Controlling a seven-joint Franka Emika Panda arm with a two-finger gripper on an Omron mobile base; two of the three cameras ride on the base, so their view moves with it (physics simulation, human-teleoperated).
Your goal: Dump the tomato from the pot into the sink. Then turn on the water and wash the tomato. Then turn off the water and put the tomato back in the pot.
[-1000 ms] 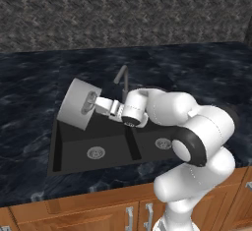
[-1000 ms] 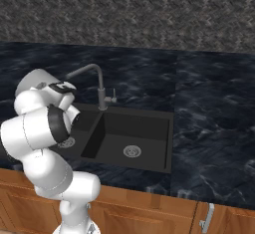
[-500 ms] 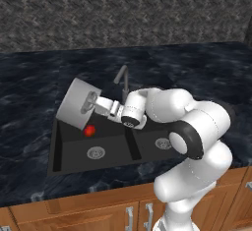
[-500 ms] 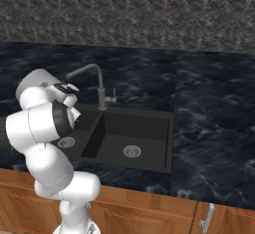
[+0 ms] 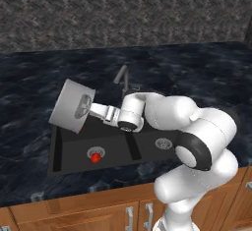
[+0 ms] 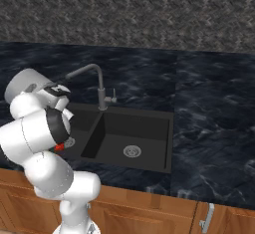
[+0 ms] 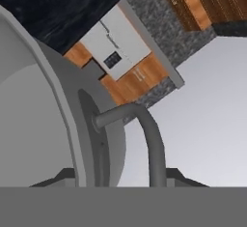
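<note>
Gripper (image 5: 93, 108): clamped on the pot's rim, left of centre in the left base view; the hand view showed the wall and a loop handle (image 7: 144, 134) right at the fingers.
Pot (image 5: 71, 105): held tipped hard over, mouth facing lower right, above the left basin.
Change: 1 second earlier no red showed in the basin; half a second earlier the tomato was higher, just under the pot; now the tomato (image 5: 95, 157) sat on the left drain, lower left of frame.
Meaning: dump step judged done; the pot must be set aside, then the water turned on.
Sink (image 5: 74, 146): 2 basins, no water seen.
Views: the right base view showed the faucet (image 6: 94, 78) whole at centre, its spout reaching left, and the tomato (image 6: 59, 148) as a red sliver behind the arm.
</note>
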